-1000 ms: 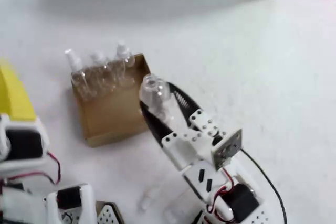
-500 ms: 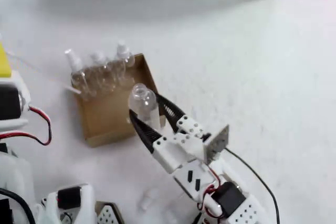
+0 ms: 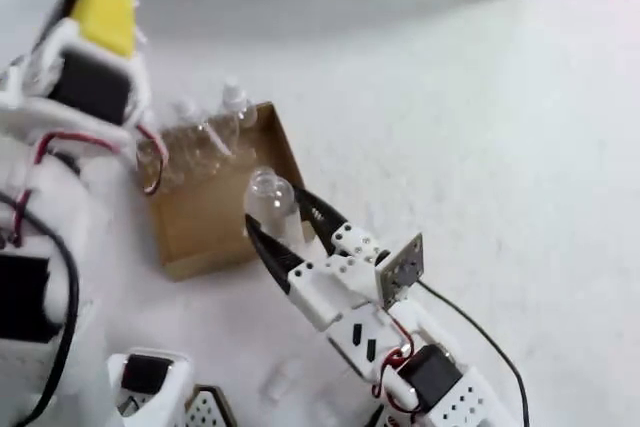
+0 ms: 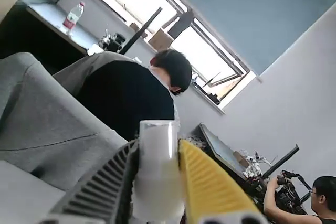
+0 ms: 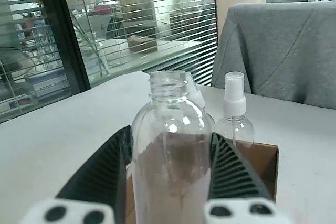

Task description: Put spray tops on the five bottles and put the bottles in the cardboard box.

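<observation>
Fingers point(image 3: 272, 247) of the right gripper point(image 3: 275, 205), over the front right corner of the cardboard box point(image 3: 205, 217), clamp an uncapped bottle point(image 3: 270, 195) upright, neck exposed; those of the left gripper point(image 4: 156, 148), far left, pinch the spray top point(image 4: 155, 182) likely meant for it.
</observation>
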Motion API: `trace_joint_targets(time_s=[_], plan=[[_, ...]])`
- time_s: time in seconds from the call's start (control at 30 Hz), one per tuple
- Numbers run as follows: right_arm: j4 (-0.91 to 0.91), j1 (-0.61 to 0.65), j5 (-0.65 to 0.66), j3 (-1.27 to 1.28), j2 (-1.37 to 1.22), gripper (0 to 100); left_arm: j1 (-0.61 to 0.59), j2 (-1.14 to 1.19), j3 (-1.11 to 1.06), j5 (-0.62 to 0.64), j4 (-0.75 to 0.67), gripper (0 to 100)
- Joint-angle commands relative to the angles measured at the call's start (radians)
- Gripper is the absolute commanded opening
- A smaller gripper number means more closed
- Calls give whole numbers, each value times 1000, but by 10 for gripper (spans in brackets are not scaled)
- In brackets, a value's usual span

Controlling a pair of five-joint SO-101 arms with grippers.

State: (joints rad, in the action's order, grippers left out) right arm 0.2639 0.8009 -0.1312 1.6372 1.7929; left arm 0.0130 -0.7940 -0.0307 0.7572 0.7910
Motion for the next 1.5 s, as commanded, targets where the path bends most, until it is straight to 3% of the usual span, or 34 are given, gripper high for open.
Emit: trace_joint_targets(time_s=[0.0, 0.7, 1.13, 1.47], plan=[[2, 8, -6, -14, 7, 19, 62, 16, -21, 9, -77, 20], [7, 8, -6, -14, 7, 19, 105, -205, -500, -61, -334, 20], [7, 8, -6, -14, 7, 19, 114, -208, -578, -61, -388, 20], [7, 8, -6, -14, 7, 19, 117, -200, -465, -61, -394, 20]])
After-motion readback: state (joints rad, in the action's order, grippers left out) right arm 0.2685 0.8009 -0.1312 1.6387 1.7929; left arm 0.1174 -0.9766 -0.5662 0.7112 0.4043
